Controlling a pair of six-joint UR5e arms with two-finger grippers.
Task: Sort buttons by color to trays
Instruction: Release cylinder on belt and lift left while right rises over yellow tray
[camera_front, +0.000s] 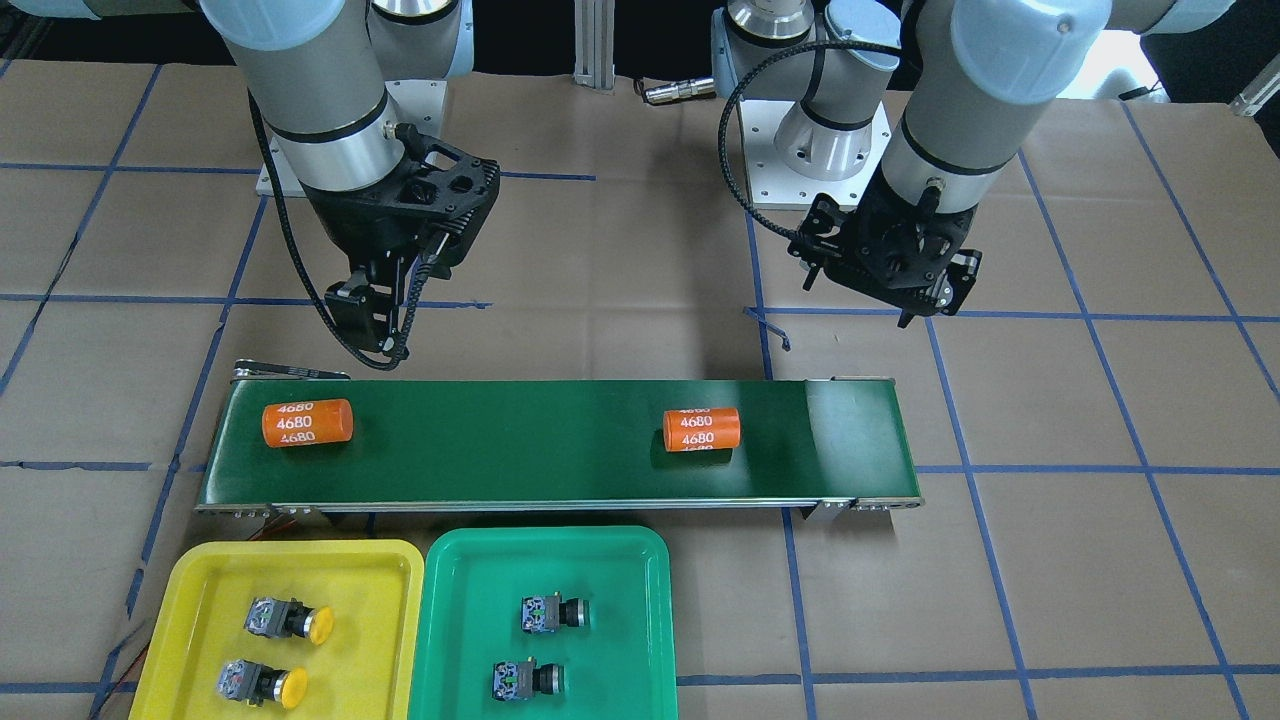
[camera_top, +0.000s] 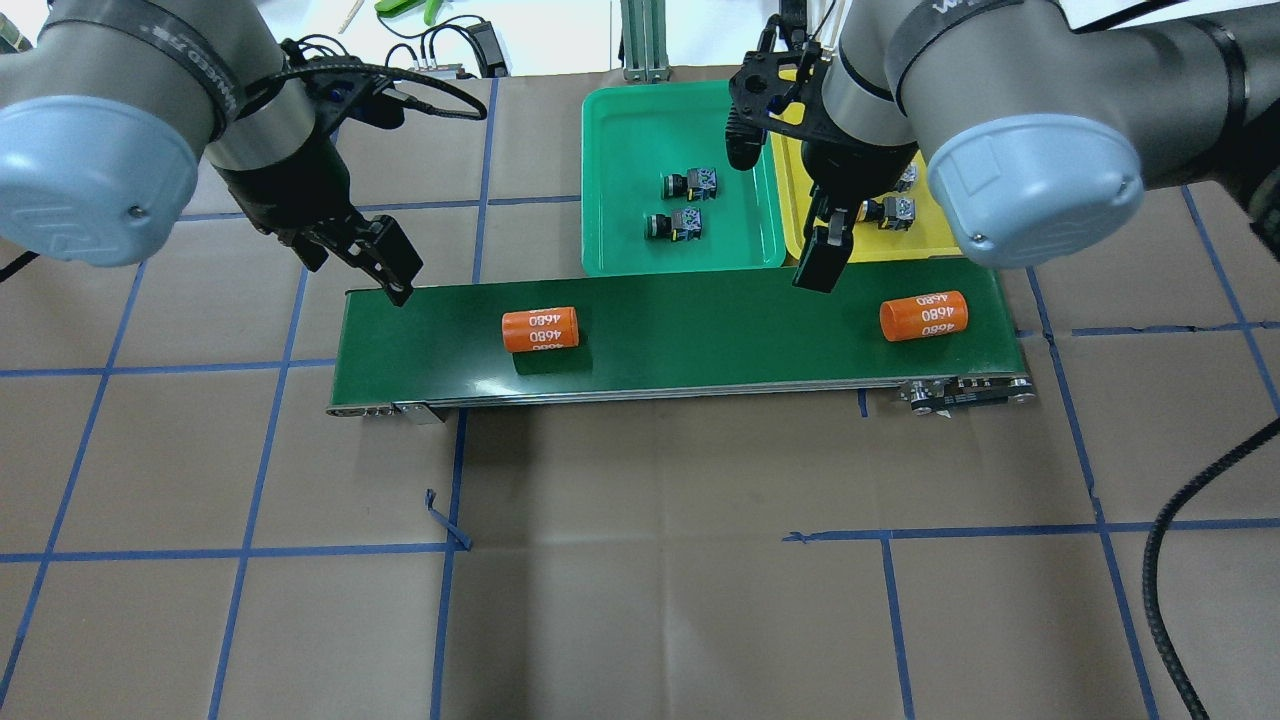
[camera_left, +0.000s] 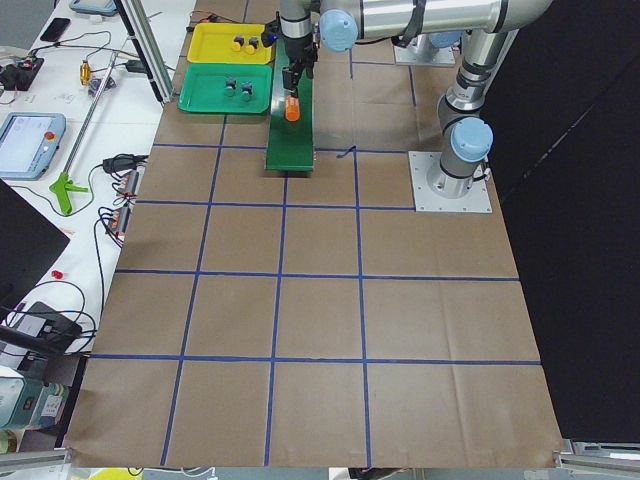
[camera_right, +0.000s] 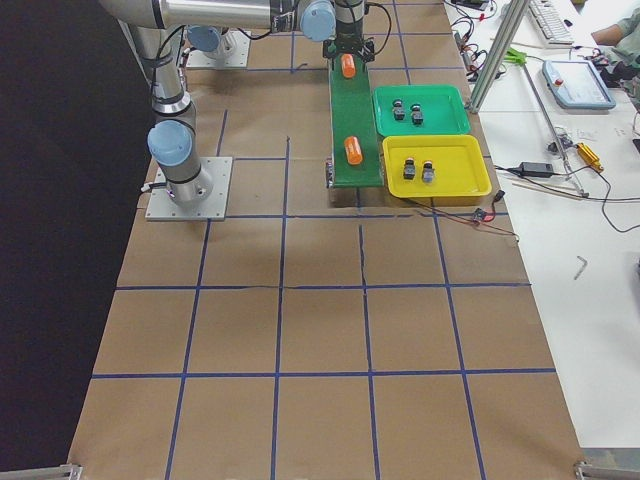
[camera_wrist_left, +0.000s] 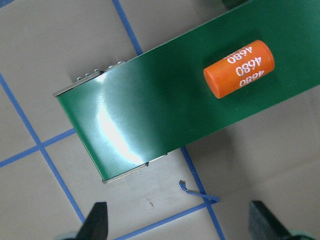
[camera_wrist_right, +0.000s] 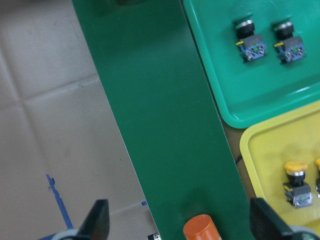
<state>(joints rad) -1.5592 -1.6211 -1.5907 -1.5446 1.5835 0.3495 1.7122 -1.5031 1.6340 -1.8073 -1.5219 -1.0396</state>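
Note:
Two yellow buttons (camera_front: 290, 620) (camera_front: 262, 683) lie in the yellow tray (camera_front: 190, 580). Two green buttons (camera_front: 553, 612) (camera_front: 527, 680) lie in the green tray (camera_front: 640, 600). My left gripper (camera_top: 388, 268) is open and empty above the belt's end on my left; its wrist view shows its fingertips (camera_wrist_left: 97, 220) wide apart. My right gripper (camera_top: 822, 262) is open and empty above the belt's far edge, near where the trays meet. The right wrist view shows the green buttons (camera_wrist_right: 249, 42) and one yellow button (camera_wrist_right: 296, 182). The right arm partly hides the yellow tray (camera_top: 930, 240) in the overhead view.
A long dark-green conveyor belt (camera_front: 560, 445) lies between the robot and the trays. Two orange cylinders printed "4680" (camera_front: 307, 423) (camera_front: 701, 429) lie on it. Brown paper with blue tape lines covers the table.

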